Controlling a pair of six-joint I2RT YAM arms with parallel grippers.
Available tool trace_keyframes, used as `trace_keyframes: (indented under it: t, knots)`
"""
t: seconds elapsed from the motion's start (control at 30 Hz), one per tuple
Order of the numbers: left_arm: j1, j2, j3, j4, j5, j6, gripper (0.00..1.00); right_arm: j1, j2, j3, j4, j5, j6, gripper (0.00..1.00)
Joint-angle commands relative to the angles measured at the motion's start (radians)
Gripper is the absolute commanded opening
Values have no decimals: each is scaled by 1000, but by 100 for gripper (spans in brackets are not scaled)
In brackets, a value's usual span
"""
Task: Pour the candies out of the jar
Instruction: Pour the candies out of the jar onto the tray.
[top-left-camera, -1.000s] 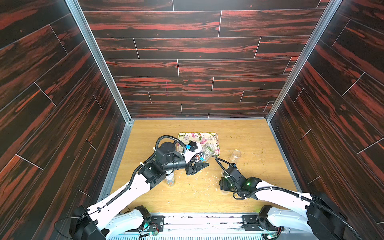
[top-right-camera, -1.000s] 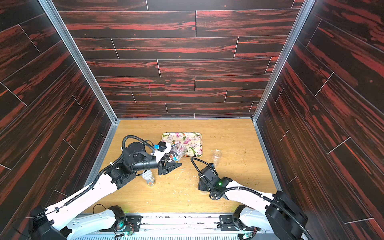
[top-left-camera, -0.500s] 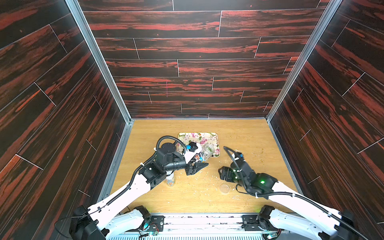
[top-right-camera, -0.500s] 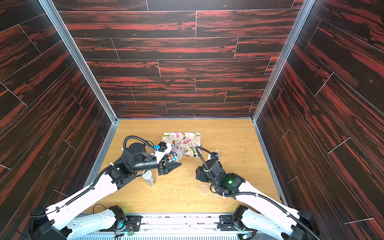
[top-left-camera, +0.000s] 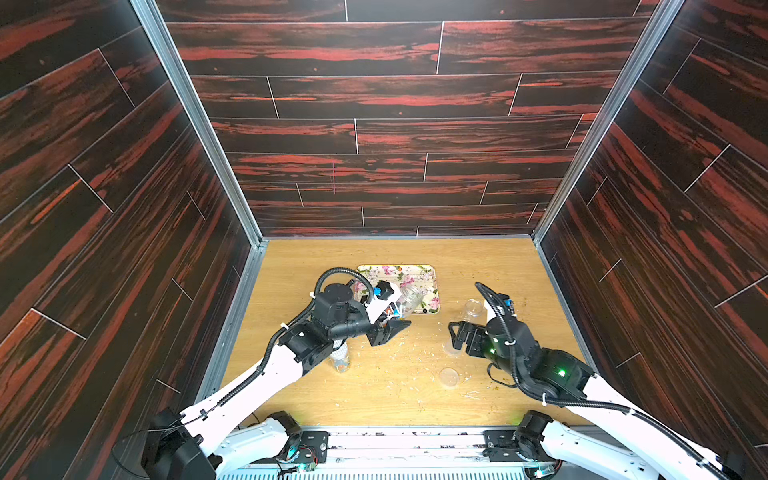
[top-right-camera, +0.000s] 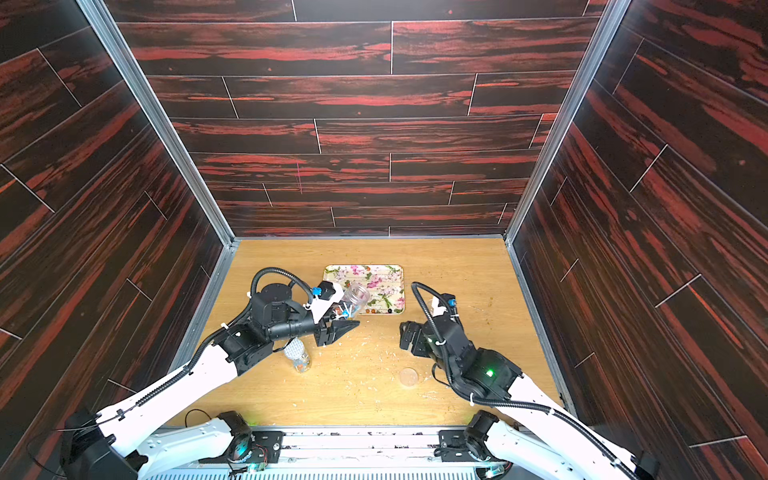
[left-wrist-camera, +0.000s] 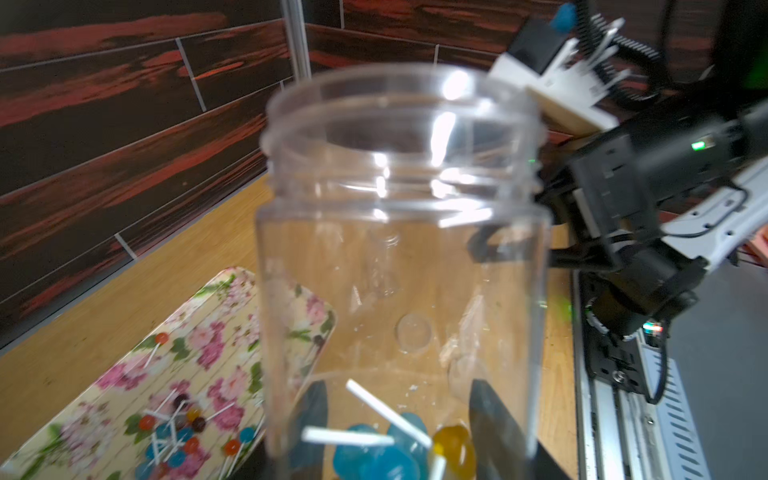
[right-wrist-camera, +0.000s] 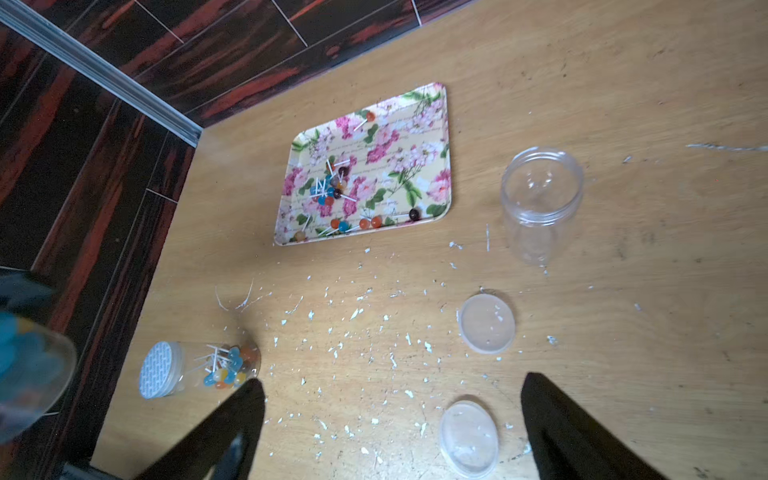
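In both top views my left fingers (top-left-camera: 395, 328) are clamped on the jar (top-left-camera: 409, 297), its mouth tilted up toward the tray (top-left-camera: 415, 276). The right fingers (top-right-camera: 407, 334) hang well apart from it.

From the left wrist, the candies (left-wrist-camera: 386, 453) sit at the jar's base. I'd tip the mouth lower, keeping it inside the tray's rim.

From the right wrist, those fingers stand apart and empty above two lids (right-wrist-camera: 486, 324). An empty jar (right-wrist-camera: 540, 199) stands near the tray, with open tabletop (right-wrist-camera: 623, 83) beyond.

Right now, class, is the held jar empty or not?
Not empty. Several blue and yellow candies with white sticks lie at the base of the jar; its mouth is open.
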Motion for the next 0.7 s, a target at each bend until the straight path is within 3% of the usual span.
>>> trace_keyframes:
  t: [0.0, 0.67]
  knots:
    - [33, 25, 34, -18, -10, 27, 42, -9, -26, 20, -54, 39, -1, 99]
    - [155, 379, 209, -194, -36, 170, 42, -12, -155, -2, -127, 82, -1, 99]
